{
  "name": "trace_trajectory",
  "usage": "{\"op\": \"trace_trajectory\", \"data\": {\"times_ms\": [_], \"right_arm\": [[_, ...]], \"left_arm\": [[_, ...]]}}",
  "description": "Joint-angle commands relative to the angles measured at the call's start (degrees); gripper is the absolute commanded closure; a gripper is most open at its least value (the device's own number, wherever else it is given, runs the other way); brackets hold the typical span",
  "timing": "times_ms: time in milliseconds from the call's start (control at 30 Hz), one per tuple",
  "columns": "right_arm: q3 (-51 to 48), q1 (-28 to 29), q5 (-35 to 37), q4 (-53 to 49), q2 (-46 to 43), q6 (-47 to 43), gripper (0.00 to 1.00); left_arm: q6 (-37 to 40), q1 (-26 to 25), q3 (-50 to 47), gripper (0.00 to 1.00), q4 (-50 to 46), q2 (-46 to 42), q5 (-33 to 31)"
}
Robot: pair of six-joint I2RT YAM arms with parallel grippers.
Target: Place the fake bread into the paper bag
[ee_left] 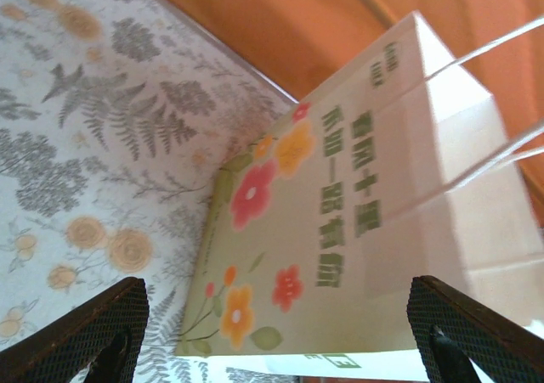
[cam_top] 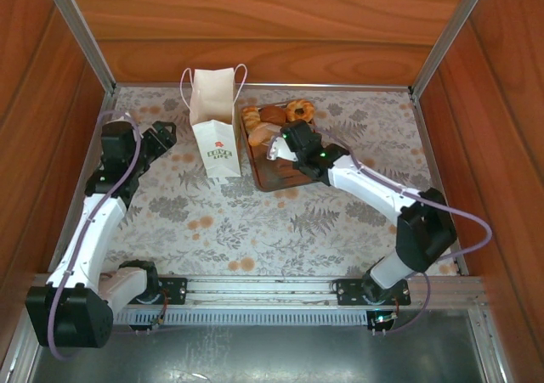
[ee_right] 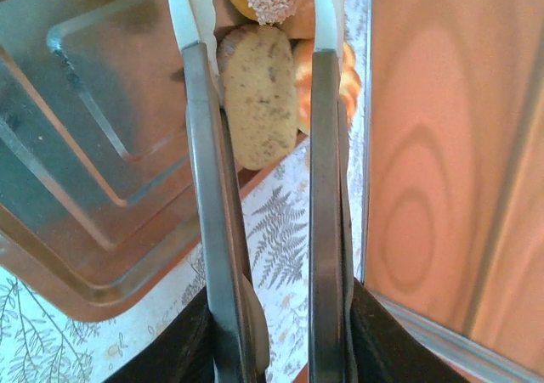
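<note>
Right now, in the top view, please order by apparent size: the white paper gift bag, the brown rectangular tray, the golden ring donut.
Largest: white paper gift bag and brown rectangular tray, about alike; the right arm covers part of the tray, so I cannot rank them.
Smallest: golden ring donut, clearly.

Bolted to the silver rail (cam_top: 255,291), the left arm (cam_top: 85,230) and right arm (cam_top: 365,183) have white shells between black joints, and each trails a lilac cable (cam_top: 53,328). The left pincer (ee_left: 276,340) has black cross-hatched pads (ee_left: 85,336). The right pincer (ee_right: 259,26) has long dark-grey fingers (ee_right: 208,213) with white tips.
</note>
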Motion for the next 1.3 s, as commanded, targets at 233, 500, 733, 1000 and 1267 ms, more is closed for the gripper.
{"op": "trace_trajectory", "data": {"times_ms": [233,500,733,1000,1267], "right_arm": [[5.2,0.4,2.3,-18.7,-12.7,28.4,0.73],[15.6,1.7,-5.3,-29.4,-20.0,47.3,0.75],[26.9,5.2,-11.0,-29.7,-18.6,53.6,0.75],[42.4,10.8,-11.3,-31.1,-6.2,58.0,0.75],[54.5,13.3,-14.5,-32.2,7.4,62.2,0.74]], "left_arm": [[2.0,0.3,9.1,0.19,-1.5,3.7,7.3],[2.3,-1.0,15.1,0.20,-1.2,9.8,8.2],[1.9,-2.4,19.9,0.21,-0.2,16.7,10.1],[1.4,-3.2,19.9,0.33,0.7,20.2,9.6],[1.1,-3.3,16.3,0.46,2.6,19.6,8.7]]}}
